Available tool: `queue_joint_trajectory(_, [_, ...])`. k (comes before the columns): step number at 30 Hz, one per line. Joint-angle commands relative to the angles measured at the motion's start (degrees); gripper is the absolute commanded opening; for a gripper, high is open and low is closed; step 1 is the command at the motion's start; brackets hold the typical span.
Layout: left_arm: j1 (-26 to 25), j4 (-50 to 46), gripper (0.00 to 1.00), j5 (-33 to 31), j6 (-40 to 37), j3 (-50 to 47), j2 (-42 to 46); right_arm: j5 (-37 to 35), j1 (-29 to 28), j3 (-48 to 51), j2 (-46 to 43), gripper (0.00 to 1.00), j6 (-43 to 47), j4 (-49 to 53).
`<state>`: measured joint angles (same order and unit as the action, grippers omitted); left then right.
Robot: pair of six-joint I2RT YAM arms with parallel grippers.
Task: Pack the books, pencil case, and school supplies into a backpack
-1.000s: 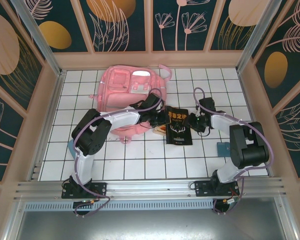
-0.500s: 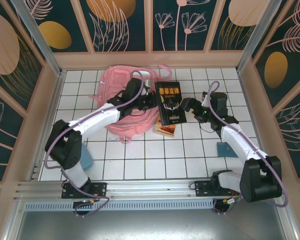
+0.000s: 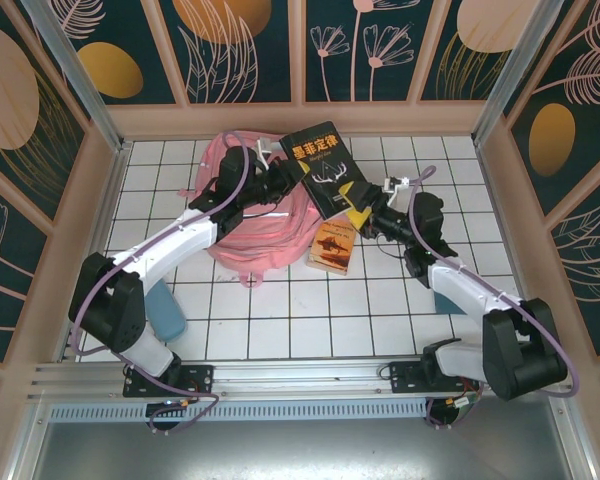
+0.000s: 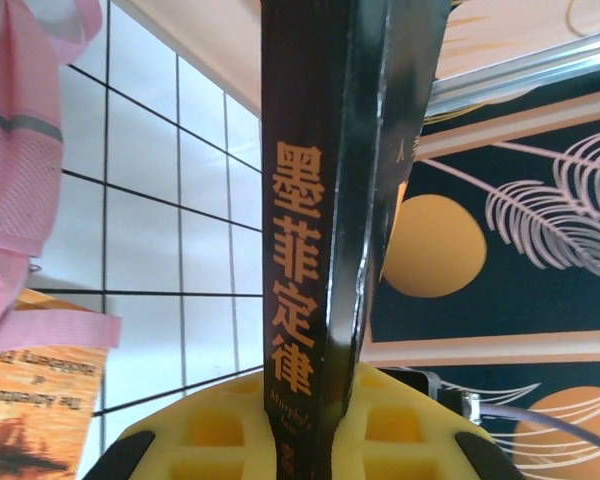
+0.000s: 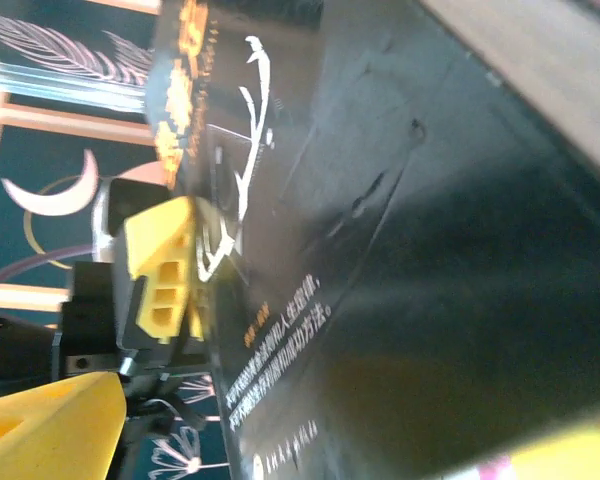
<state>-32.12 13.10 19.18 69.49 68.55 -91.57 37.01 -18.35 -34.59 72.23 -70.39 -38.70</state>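
Note:
My left gripper (image 3: 285,168) is shut on the spine edge of the larger dark book (image 3: 318,163) and holds it tilted in the air over the pink backpack (image 3: 265,235). In the left wrist view the yellow pads (image 4: 205,430) clamp the book's spine (image 4: 305,300) with its orange lettering. My right gripper (image 3: 361,208) stands open just right of the book's lower corner; its wrist view looks onto the dark cover (image 5: 400,250) with a yellow fingertip (image 5: 50,430) at the lower left. The smaller orange-brown book (image 3: 332,246) lies flat on the tiles beside the backpack.
A light blue object (image 3: 167,314) lies by the left arm and a blue block (image 3: 445,298) by the right arm. Wooden walls with patterned panels (image 3: 300,50) close in the tiled table (image 3: 310,320). The backpack's mesh side (image 4: 20,170) is close to the held book.
The dark book went from lying on the tiles to being lifted up and back over the backpack by my left gripper. My right gripper opened wide and followed up beside it.

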Motion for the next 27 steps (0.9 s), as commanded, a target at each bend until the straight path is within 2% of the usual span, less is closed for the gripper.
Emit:
queue_joint_trajectory(1, [0.7,11.7,0.02,2.5,9.3,-1.1,1.6,-3.3,-1.4,1.3,1.3,0.90,-6.7,-14.8])
queue_joint_trajectory(6, [0.8,13.2,0.03,2.5,12.5,-1.9,0.5,-7.7,-2.7,2.7,2.2,0.68,-8.2,-19.6])
queue_joint_trajectory(12, [1.1,14.2,0.08,1.9,13.8,-3.0,-0.4,-11.3,-3.1,4.8,1.1,0.55,-8.4,-19.5])
queue_joint_trajectory(16, [1.0,14.3,0.11,2.3,14.1,-3.5,-0.6,-12.0,-3.1,3.6,1.8,0.36,-7.8,-18.1])
queue_joint_trajectory(19, [1.1,13.5,0.15,2.4,13.5,-3.8,-0.2,-12.0,-3.1,2.1,2.5,0.28,-6.8,-16.2])
queue_joint_trajectory(21, [1.2,12.0,0.22,2.1,12.4,-4.2,0.2,-12.2,-3.1,1.6,2.9,0.21,-6.3,-16.1])
queue_joint_trajectory(24, [1.3,5.6,0.48,-0.3,7.9,-4.2,1.7,-12.2,-3.0,-0.4,2.8,0.16,-2.5,-11.8])
queue_joint_trajectory(27, [1.4,-4.8,0.67,-5.4,-1.3,-3.3,3.3,-13.0,-2.9,-3.3,2.2,0.14,3.7,-2.9])
